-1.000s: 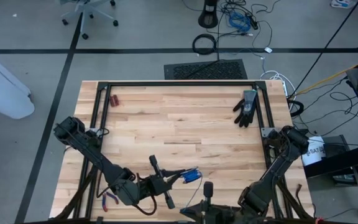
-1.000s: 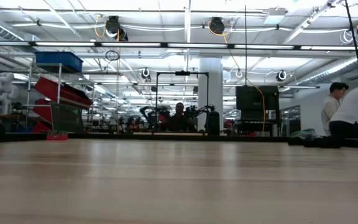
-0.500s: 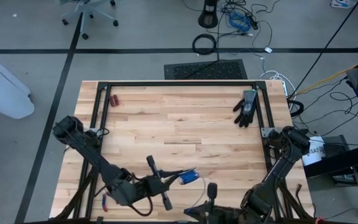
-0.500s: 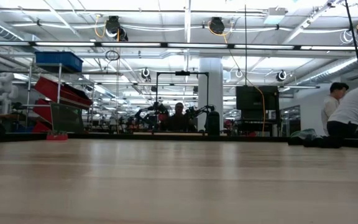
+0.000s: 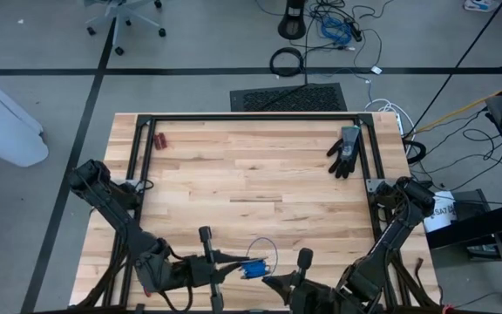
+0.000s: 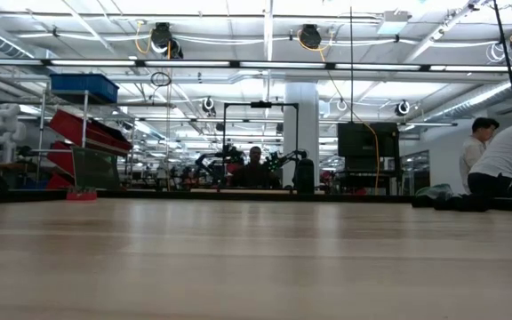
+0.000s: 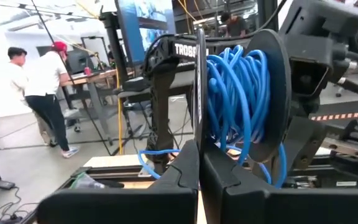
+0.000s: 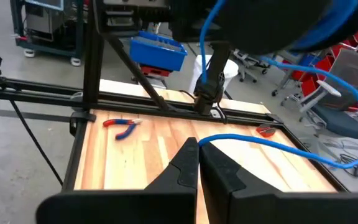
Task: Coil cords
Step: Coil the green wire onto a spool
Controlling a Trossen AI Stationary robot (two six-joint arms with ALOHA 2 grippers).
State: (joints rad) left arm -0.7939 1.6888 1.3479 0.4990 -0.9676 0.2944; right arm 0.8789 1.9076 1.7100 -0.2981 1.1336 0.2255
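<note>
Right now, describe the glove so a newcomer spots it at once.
Start at the wooden table and go to its far right corner, away from both arms. The black glove lies flat there beside the black frame rail, fingers spread; nothing else on the wood is hand-shaped.

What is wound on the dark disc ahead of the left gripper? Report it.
Blue cord, many turns bunched against the dark disc, with one loose loop hanging below. The core that it wraps around and both cord ends are covered.
</note>
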